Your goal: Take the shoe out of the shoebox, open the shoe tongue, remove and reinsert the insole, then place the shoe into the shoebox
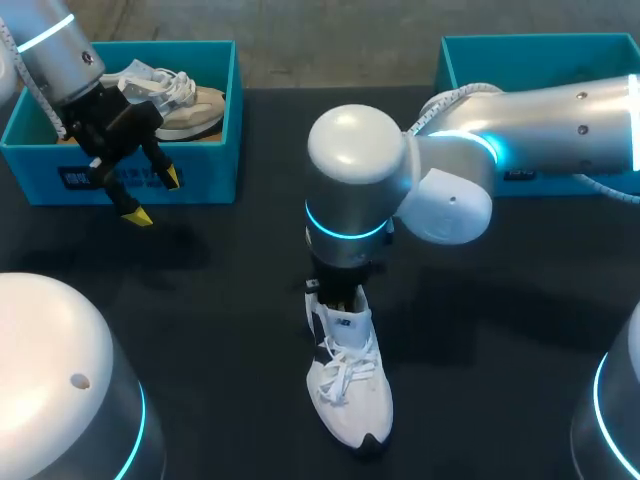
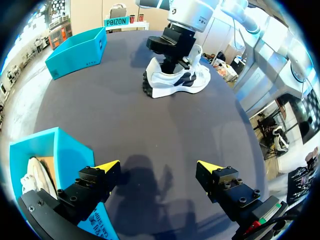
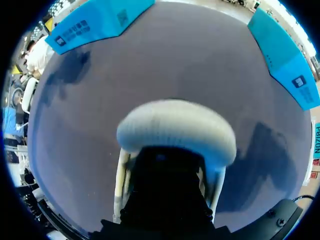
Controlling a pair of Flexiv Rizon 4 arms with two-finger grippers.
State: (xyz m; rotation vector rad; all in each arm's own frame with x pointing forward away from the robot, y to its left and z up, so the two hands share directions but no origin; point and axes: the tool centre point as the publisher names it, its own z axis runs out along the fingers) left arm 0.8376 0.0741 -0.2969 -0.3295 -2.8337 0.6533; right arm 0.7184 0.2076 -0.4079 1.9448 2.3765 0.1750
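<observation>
Step 1 done: shoe (image 1: 350, 385) out, near centre. Right gripper (image 1: 338, 292) at its collar, grip can't be told. Left gripper (image 1: 155, 197) wide open, empty. Insole steps remain.

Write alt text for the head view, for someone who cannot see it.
A white shoe stands on a black table, with the right arm down over its opening. The left claw hangs open in front of a blue shoebox holding another shoe.

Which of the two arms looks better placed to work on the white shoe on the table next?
Right. The right gripper sits at the heel end of the white shoe mid-table; the left gripper hangs open beside the left shoebox, well away from it.
</observation>
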